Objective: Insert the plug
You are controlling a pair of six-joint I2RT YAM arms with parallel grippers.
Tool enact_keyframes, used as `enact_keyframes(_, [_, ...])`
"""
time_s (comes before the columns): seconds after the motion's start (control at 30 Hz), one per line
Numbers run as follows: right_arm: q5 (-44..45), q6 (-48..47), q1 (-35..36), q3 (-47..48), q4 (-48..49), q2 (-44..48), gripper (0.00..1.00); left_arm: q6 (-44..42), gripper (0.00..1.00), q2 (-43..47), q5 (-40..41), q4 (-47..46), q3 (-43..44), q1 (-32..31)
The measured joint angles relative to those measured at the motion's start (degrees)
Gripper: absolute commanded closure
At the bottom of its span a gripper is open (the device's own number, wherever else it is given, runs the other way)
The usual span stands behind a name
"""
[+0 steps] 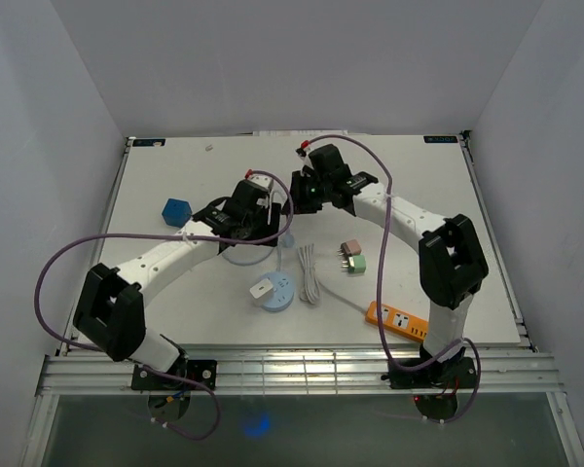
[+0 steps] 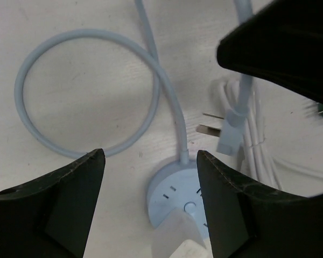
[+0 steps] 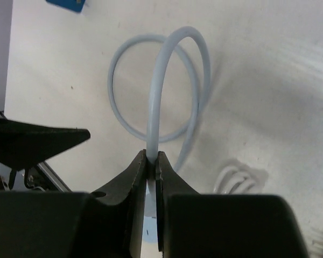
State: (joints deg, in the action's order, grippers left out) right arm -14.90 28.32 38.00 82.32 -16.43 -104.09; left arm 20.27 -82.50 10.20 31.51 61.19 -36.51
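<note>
A round light-blue socket point(image 2: 175, 201) lies on the table, with a white adapter point(image 2: 177, 242) on its near side; it also shows in the top view point(image 1: 273, 292). Its light-blue cable point(image 2: 86, 40) loops and ends in a plug point(image 2: 229, 133) that hangs prongs-left above the table. My right gripper point(image 3: 152, 157) is shut on that cable just above the plug, and it also shows in the top view point(image 1: 307, 193). My left gripper point(image 2: 149, 156) is open and empty. It hovers above the socket and loop, close beside the right gripper in the top view point(image 1: 265, 224).
A bundled white cable point(image 1: 310, 272) lies right of the socket. Pink point(image 1: 349, 250) and green point(image 1: 358, 263) adapters sit further right. An orange power strip point(image 1: 399, 319) is at the front right. A blue cube point(image 1: 176, 212) is at the left.
</note>
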Motion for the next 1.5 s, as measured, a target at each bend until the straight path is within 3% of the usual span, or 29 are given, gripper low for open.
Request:
enact_keyframes(0.17, [-2.0,0.0,-2.8,8.9,0.3,-7.8,0.92,-0.5,0.20,-6.8,-2.9,-1.2,6.4,2.9])
enact_keyframes(0.37, [-4.4,0.1,-3.1,9.5,0.9,-11.6,0.90,-0.3,0.23,-13.9,-6.6,-1.8,7.0,8.7])
enact_keyframes(0.47, [-5.5,0.3,-3.1,9.3,1.6,-12.1,0.82,0.4,0.23,-16.3,-9.0,-2.1,7.0,11.0])
enact_keyframes(0.57, [-6.4,0.5,-3.0,9.2,2.1,-12.2,0.63,1.5,0.21,-17.7,-11.4,-3.4,7.0,12.0])
enact_keyframes(0.6, [-6.5,0.5,-3.1,8.9,2.4,-12.2,0.51,1.9,0.21,-18.1,-12.2,-3.8,7.0,12.0])
enact_keyframes(0.7, [-6.7,0.0,-3.1,7.6,3.3,-12.2,0.35,3.4,0.21,-19.7,-13.3,-5.0,7.6,12.2])
enact_keyframes(0.8, [-6.6,-0.3,-3.6,4.4,4.5,-12.1,0.28,4.9,0.21,-21.9,-13.8,-6.6,8.4,12.6])
enact_keyframes(1.27, [-5.7,-1.9,-10.2,-11.4,7.7,0.7,0.24,10.8,0.21,-28.1,-14.9,-13.5,11.8,13.7])
enact_keyframes(1.4, [-5.5,-2.0,-11.0,-14.0,8.5,4.3,0.24,11.6,0.26,-30.4,-14.2,-14.0,14.3,13.7])
enact_keyframes(1.5, [-5.4,-2.0,-11.0,-15.5,8.9,6.2,0.24,12.3,0.37,-31.6,-12.9,-13.5,15.8,13.7])
